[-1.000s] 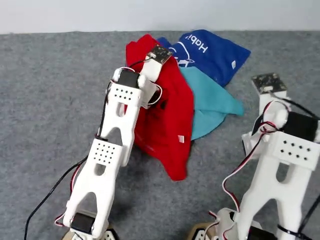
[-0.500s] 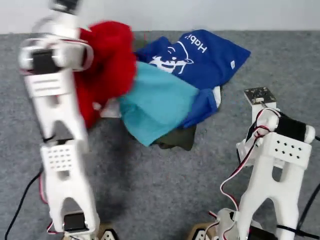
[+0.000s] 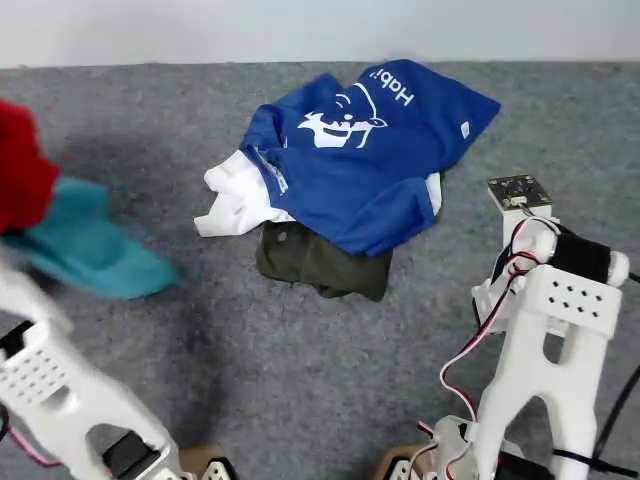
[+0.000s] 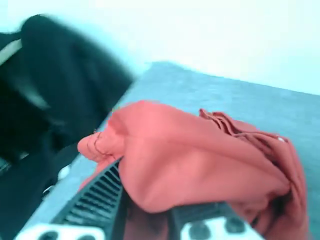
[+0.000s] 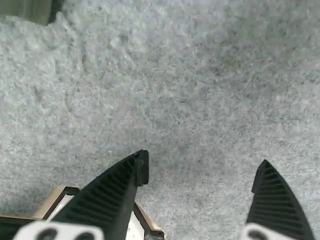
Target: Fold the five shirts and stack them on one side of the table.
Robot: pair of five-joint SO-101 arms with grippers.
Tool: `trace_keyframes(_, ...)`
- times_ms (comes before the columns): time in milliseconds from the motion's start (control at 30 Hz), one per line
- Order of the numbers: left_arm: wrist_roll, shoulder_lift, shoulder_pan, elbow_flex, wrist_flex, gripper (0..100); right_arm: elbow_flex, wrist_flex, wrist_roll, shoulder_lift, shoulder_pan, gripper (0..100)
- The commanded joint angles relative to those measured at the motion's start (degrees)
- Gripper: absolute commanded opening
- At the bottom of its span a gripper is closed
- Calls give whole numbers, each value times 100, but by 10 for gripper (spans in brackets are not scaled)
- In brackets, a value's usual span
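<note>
Over at the left edge of the high view, the red shirt [image 3: 20,165] is bunched up and raised off the grey carpeted surface [image 3: 300,380]. The left arm [image 3: 60,390] holds it. In the left wrist view its jaws are clamped on the cloth, which heaps over one ribbed finger [image 4: 97,192] and hides the tip of the other.

Just beside and below the red bundle is the teal shirt [image 3: 95,250], blurred and throwing a shadow. It hangs from the red shirt, though I cannot tell whether part of it still touches the surface.

The other three shirts sit in one crumpled heap toward the middle back of the surface, well apart from those two.
- The blue shirt [image 3: 370,150], with white print, lies on top and covers most of what is beneath it.
- A white shirt [image 3: 235,200] pokes out on its left side, with a sliver also showing at its right edge.
- A dark olive shirt [image 3: 320,262] sticks out from under its near edge.

The right arm [image 3: 555,300] stands near the right side of this heap, close to the blue shirt but apart from it. Its jaws are spread wide with nothing between them, over bare surface. A scrap of the olive shirt lies a little beyond them.
</note>
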State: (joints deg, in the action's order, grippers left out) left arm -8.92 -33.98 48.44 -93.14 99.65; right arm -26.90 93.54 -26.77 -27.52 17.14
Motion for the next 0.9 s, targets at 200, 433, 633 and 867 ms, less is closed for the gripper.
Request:
trace_keyframes(200, -9, 44, 44, 330, 97, 13, 26, -40, 26, 13, -4, 336)
trace_keyframes(433, 0, -105, -466, 2404, 97, 14, 18, -22, 35, 13, -4, 336)
trace_keyframes(633, -79, -97, -879, 4884, 97, 55, 18, -40, 35, 22, -4, 337)
trace_keyframes(867, -1319, 905, -1257, 5965, 97, 257, 18, -57, 35, 31, -4, 338)
